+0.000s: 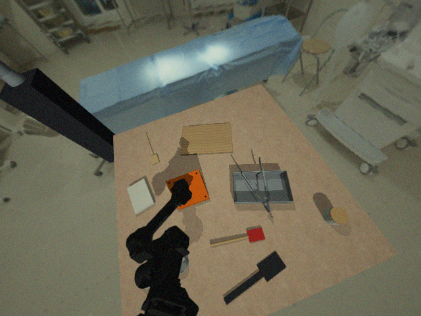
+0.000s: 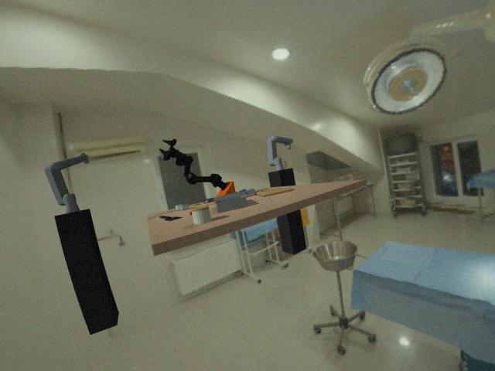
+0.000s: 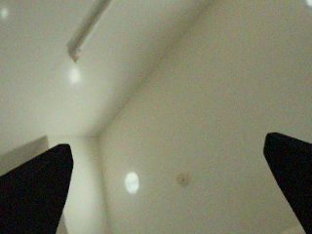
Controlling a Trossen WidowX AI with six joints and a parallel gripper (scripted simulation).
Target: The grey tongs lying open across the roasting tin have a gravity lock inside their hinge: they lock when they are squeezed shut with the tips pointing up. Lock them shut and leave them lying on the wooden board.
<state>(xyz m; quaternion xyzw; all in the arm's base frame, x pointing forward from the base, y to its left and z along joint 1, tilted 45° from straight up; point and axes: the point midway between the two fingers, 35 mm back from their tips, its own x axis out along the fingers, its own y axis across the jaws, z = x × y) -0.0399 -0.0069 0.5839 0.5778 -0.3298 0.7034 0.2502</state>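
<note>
Nothing is in the gripper [image 1: 168,307] [image 2: 168,145] [image 3: 168,146], spread wide and up high, and the grey tongs [image 1: 264,188] [image 2: 250,192] lie open across the roasting tin [image 1: 289,187] [image 2: 231,203], so getting them seems first: next, turn down and reach over to them.

Losing the Fine Detail!

Running the black arm [image 1: 163,213] [image 2: 189,172] off the bottom edge up top, and covering part of the orange plate [image 1: 198,187] [image 2: 226,192]! Showing the grey tongs [image 1: 247,180] [image 2: 250,192] too small for reading the hinge lock! Cutting off both fingers at the wrist picture's edges, and blurring the room behind!
</note>
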